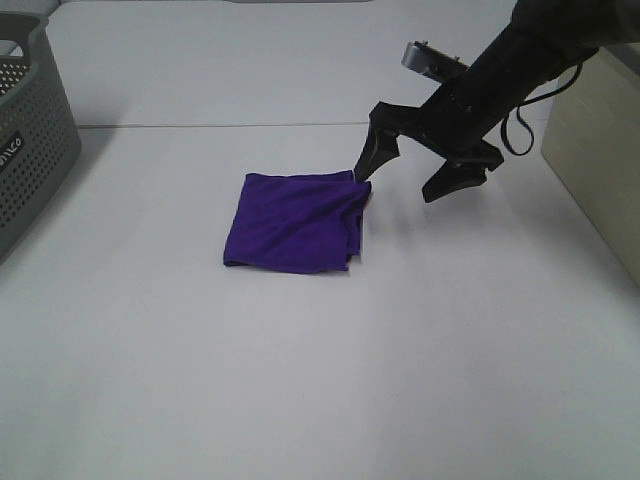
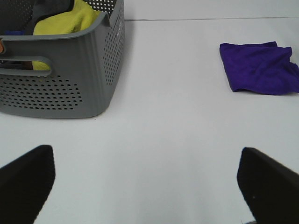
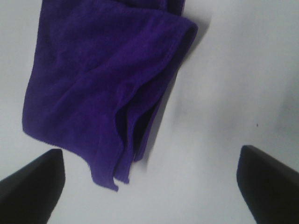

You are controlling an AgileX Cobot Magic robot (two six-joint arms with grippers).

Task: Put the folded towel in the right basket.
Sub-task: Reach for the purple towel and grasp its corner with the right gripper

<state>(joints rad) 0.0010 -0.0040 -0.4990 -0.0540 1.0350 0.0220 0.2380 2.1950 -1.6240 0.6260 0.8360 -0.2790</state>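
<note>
The folded purple towel (image 1: 295,222) lies flat on the white table (image 1: 320,380), near the middle. My right gripper (image 1: 395,185) is open and empty, low over the table at the towel's far right corner, with one fingertip (image 1: 359,174) at the towel's edge. In the right wrist view the towel (image 3: 107,79) lies ahead of the open gripper (image 3: 149,186), not between its fingers. My left gripper (image 2: 147,186) is open and empty over bare table; its view shows the towel (image 2: 259,67) far off.
A grey perforated basket (image 1: 30,150) stands at the table's left edge; in the left wrist view this basket (image 2: 60,84) holds a yellow cloth (image 2: 70,21). A beige container (image 1: 600,150) stands at the right edge.
</note>
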